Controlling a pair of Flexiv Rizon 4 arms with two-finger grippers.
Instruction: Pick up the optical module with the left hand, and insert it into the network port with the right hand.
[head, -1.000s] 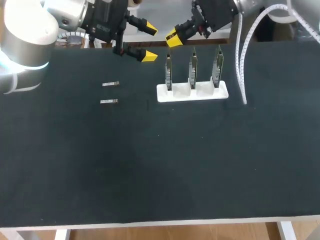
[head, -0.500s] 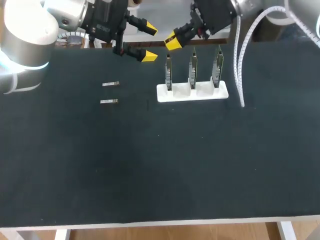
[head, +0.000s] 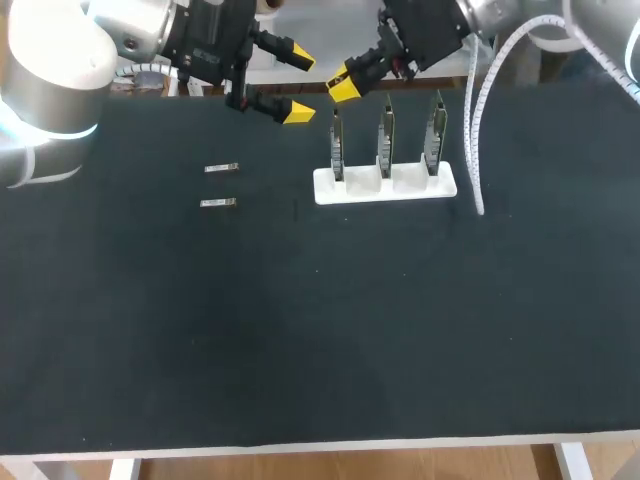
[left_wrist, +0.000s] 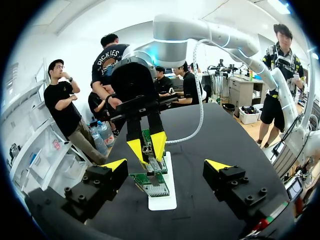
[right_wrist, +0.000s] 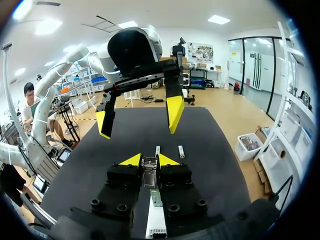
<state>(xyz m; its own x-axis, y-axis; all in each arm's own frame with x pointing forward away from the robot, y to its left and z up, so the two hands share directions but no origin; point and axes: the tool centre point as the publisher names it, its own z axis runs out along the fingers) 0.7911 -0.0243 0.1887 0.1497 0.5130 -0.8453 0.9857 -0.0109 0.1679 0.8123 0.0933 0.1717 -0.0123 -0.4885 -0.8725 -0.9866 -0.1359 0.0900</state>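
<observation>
Black cloth covers the table (head: 300, 330) in the head view. Near its far edge a white holder (head: 385, 186) carries three upright boards (head: 384, 140). Two loose modules (head: 221, 168) lie flat on the cloth, well to the holder's left, one just beside the other. The left gripper (head: 299, 85) hangs over the far edge with its fingers spread wide and nothing between them. The right gripper (head: 345, 86) sits close above the leftmost board, its tips near together

From the left wrist, the wide-open fingers frame the holder and the right gripper ahead, which pinches a small metal optical module (left_wrist: 147, 149) just above a board

From the right wrist, that module is clamped between both yellow tips, with a board's edge right under it. The left gripper hovers ahead, and the two loose modules lie on the cloth beyond
</observation>
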